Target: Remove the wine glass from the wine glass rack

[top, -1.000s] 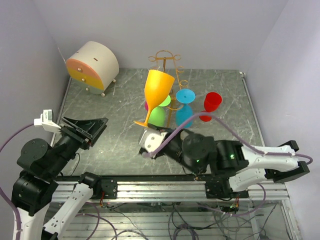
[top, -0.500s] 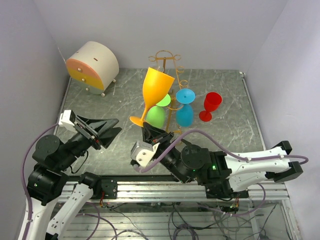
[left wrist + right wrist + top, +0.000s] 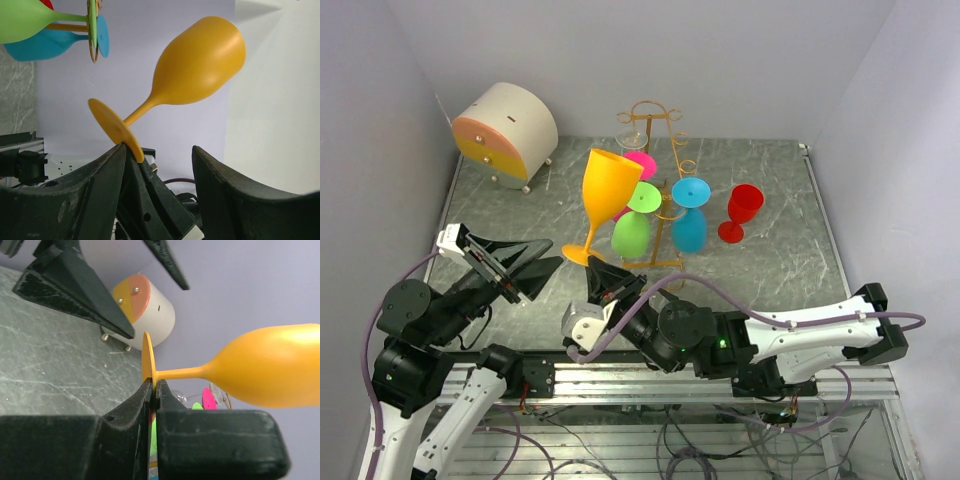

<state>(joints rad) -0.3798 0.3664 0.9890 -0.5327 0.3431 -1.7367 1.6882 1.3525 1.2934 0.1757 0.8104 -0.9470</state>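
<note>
Our right end effector (image 3: 598, 278) is clamped on the foot of the orange glass (image 3: 610, 185). The glass hangs left of the rack (image 3: 663, 232) and looks free of it. Its stem slants up from the foot, and its bowl leans rackward. Our left end effector (image 3: 525, 265) is farther left of the rack, spread open and empty. Below is the grey marbled surface (image 3: 770, 270), enclosed by plain lilac walls.

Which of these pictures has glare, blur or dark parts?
Top external: even light, sharp, no glare. Left wrist: orange wine glass sharp, wall at right washed out. Right wrist: right claw very dark, little detail.
</note>
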